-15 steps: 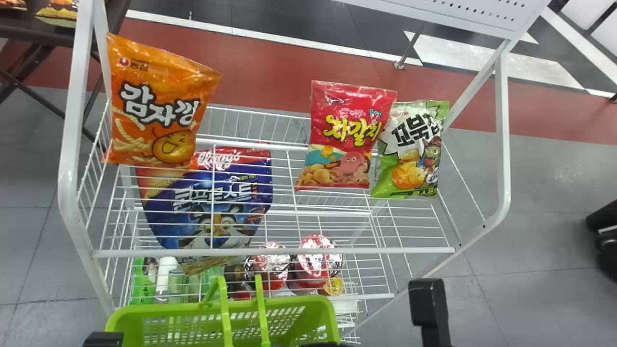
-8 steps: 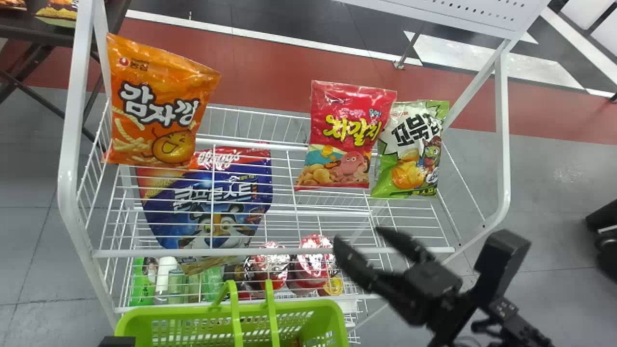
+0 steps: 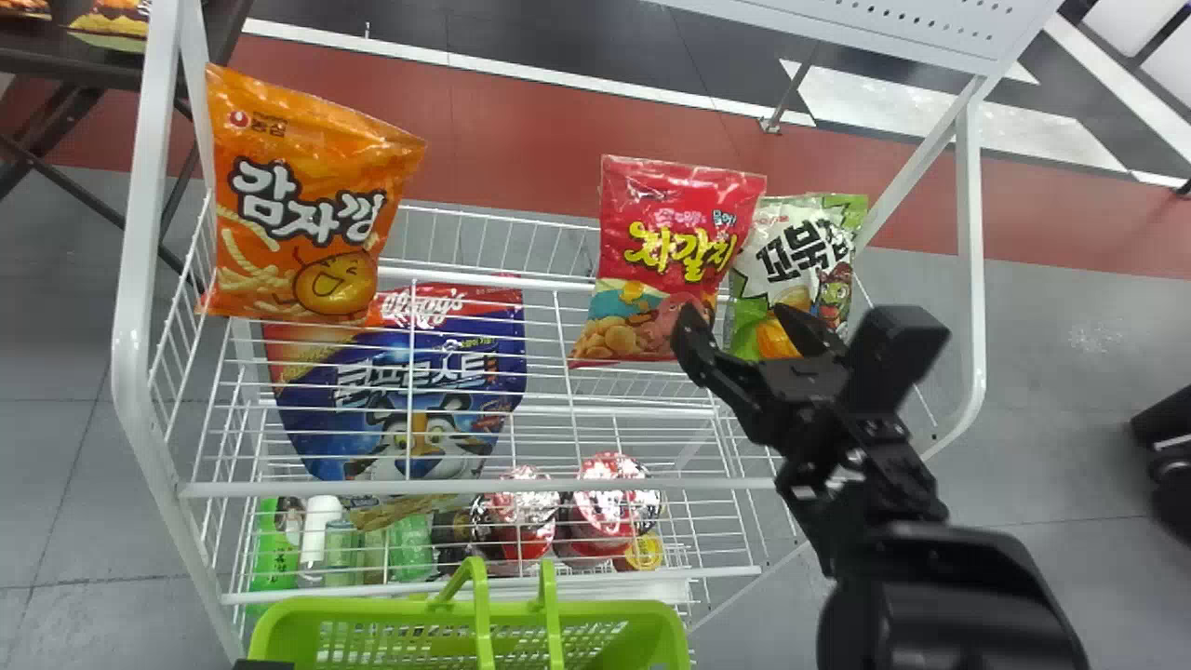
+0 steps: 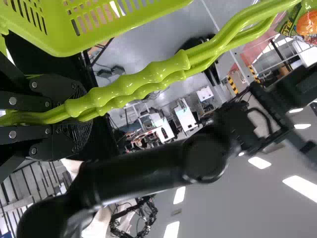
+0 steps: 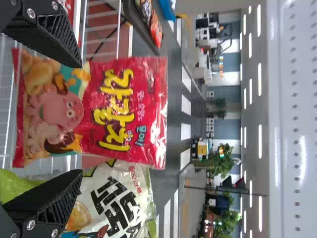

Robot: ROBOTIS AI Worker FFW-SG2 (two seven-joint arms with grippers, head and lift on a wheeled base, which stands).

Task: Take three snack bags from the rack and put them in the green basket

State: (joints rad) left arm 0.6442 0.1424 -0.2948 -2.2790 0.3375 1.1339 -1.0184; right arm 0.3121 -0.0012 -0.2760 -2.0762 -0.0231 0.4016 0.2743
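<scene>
In the head view my right gripper [image 3: 740,349] stands open before the lower edges of the red snack bag [image 3: 684,247] and the green-and-white bag [image 3: 805,251]. In the right wrist view the open right gripper [image 5: 77,121] has the red bag [image 5: 114,111] between and beyond its fingers; the green-and-white bag [image 5: 116,198] lies partly behind one finger. An orange bag [image 3: 302,205] stands at the rack's left. The green basket [image 3: 372,609] hangs at the bottom edge, its handles held by my left gripper [image 4: 74,116], shut on them in the left wrist view.
The white wire rack [image 3: 521,486] has side posts and a front rail. Below its top shelf are a blue cereal bag [image 3: 419,391], red-lidded cups [image 3: 605,512] and green bottles [image 3: 274,549]. A perforated white panel [image 3: 893,28] crosses the upper right.
My right arm has come in from the bottom right and moved up to the front of the red and green-and-white bags. The basket has shifted slightly right and down.
</scene>
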